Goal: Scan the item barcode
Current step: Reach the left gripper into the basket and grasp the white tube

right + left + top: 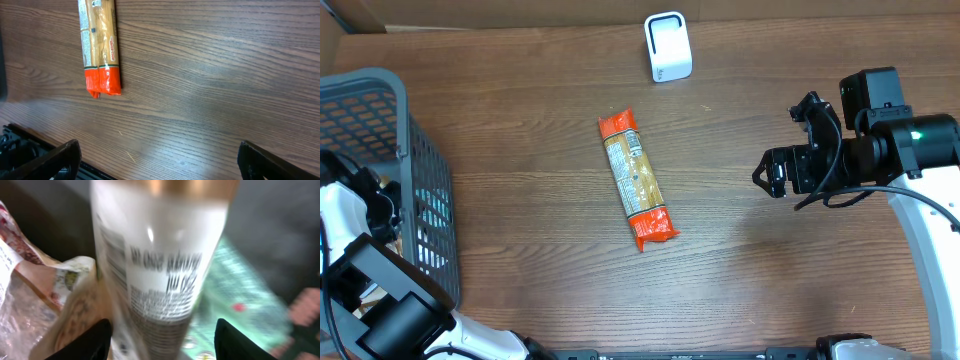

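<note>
Down in the basket (420, 150), the left gripper (160, 336) stands part-way open with a white bottle (165, 255) between its fingers; whether it clamps the bottle, I cannot tell; the right gripper (772, 173) is spread wide and empty above the counter (770, 280); the orange-ended packet (636, 180) lies well to that gripper's left, near the white scanner (668, 47).

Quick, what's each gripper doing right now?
Left gripper: straddles a bottle; whether it grips cannot be told.
Right gripper: open, empty.

White arms (920, 232), black right hand (770, 172) (green light (918, 135))
</note>
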You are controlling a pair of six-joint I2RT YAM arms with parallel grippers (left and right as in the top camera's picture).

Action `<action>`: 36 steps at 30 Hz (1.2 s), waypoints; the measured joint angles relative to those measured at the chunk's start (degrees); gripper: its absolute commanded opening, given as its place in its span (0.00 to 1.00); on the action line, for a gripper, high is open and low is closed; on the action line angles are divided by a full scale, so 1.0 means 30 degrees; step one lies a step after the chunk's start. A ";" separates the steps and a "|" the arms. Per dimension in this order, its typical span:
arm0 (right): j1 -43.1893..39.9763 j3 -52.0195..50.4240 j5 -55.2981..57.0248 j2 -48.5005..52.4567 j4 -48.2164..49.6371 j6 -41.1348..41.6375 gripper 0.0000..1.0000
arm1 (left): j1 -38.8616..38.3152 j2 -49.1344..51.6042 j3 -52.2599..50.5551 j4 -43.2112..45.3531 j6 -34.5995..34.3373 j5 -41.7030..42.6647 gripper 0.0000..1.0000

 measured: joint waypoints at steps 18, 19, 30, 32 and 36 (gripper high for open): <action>0.0000 0.0000 0.0000 0.0000 0.0015 0.0000 1.00 | 0.0036 -0.0117 -0.0590 0.0313 -0.1239 -0.1734 0.04; 0.0000 0.0000 0.0007 0.0000 0.0007 0.0007 1.00 | 0.0036 -0.0117 -0.0474 0.0022 -0.1290 -0.1690 0.04; -0.0007 0.0000 0.0007 0.0000 0.0015 0.0000 1.00 | -0.0102 0.0087 1.0142 -0.6878 -0.1698 0.0036 0.04; 0.0000 0.0000 0.0000 0.0000 0.0015 0.0007 1.00 | -0.0270 -0.0073 1.2582 -0.7890 -0.1712 0.0423 0.04; -0.0007 0.0000 0.0000 0.0000 0.0015 0.0000 1.00 | -0.0852 -0.0525 1.6735 -0.9362 -0.1617 0.1552 0.04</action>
